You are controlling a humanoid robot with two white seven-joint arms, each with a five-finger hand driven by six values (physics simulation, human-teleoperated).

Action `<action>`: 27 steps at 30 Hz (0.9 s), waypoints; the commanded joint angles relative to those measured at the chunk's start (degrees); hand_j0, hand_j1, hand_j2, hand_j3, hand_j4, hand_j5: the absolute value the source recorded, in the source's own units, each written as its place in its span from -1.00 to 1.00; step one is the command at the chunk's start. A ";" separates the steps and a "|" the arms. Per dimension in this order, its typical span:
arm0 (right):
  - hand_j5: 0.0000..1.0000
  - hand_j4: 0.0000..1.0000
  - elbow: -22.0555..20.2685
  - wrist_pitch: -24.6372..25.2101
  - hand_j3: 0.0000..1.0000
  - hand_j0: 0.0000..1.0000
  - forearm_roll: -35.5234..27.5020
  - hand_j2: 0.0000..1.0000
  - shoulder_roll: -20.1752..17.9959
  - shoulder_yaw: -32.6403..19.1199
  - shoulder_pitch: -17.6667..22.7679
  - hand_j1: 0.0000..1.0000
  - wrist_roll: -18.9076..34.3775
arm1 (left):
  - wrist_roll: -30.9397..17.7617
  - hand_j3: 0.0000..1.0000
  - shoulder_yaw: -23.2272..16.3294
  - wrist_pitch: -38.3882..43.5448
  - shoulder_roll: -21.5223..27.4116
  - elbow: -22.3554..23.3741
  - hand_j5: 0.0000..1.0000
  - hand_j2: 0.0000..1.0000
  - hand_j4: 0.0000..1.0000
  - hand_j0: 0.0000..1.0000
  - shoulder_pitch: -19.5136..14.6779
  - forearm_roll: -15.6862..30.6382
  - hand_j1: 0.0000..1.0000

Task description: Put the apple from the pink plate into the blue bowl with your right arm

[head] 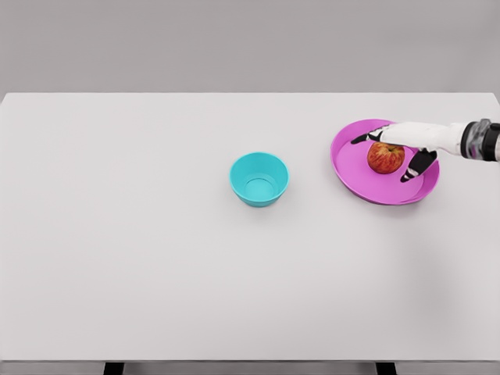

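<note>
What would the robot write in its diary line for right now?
phase: reaching | right robot hand: open, fingers around apple | apple: on pink plate | blue bowl: empty

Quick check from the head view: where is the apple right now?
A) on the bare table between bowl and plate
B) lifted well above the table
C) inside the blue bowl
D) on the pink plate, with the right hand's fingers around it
D: the apple sits on the pink plate, the right hand over it with fingers on either side; the blue bowl holds nothing.
</note>
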 commanded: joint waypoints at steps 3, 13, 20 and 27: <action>1.00 1.00 0.87 0.15 1.00 1.00 -0.28 1.00 0.05 0.30 0.00 1.00 -0.02 | -0.01 1.00 0.00 0.00 0.00 0.00 1.00 1.00 1.00 1.00 0.00 -0.04 1.00; -0.16 -0.16 0.87 0.15 -0.16 -0.16 -0.10 -0.16 0.05 0.56 0.00 -0.16 -0.02 | -0.01 1.00 0.00 0.00 0.00 0.00 1.00 1.00 1.00 1.00 0.00 -0.04 1.00; -0.23 -0.23 -0.01 0.15 -0.23 -0.23 -0.19 -0.23 -0.30 -0.05 -1.32 -0.23 -0.02 | -0.01 1.00 0.00 0.00 0.00 0.00 1.00 1.00 1.00 1.00 0.00 -0.04 1.00; -0.26 -0.26 -6.16 0.15 -0.26 -0.26 -0.19 -0.26 -0.83 -0.14 -2.46 -0.26 -0.02 | -0.01 1.00 0.00 0.00 0.00 0.00 1.00 1.00 1.00 1.00 0.00 -0.04 1.00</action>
